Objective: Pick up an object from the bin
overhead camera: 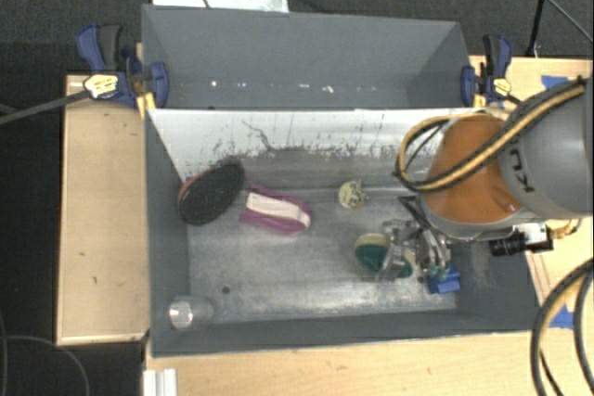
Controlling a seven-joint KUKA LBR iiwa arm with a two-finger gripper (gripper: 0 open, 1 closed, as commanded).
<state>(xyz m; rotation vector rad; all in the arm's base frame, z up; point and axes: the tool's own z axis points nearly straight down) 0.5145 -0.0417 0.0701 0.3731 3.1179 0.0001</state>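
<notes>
My gripper (pixel 413 248) is low in the right part of the bin, under the arm's orange cover. Right at its left side lies a small dark green and teal thing (pixel 372 252), touching or nearly touching it. A small blue piece (pixel 444 281) lies just below and to the right of the gripper. A small round cream thing (pixel 351 194) sits on the floor a little above and left of it.
At the left lies an oval black brush (pixel 211 192), with a purple and white thing (pixel 275 210) beside it. A small clear cup (pixel 181 313) rests in the front left corner. The arm covers the bin's right end.
</notes>
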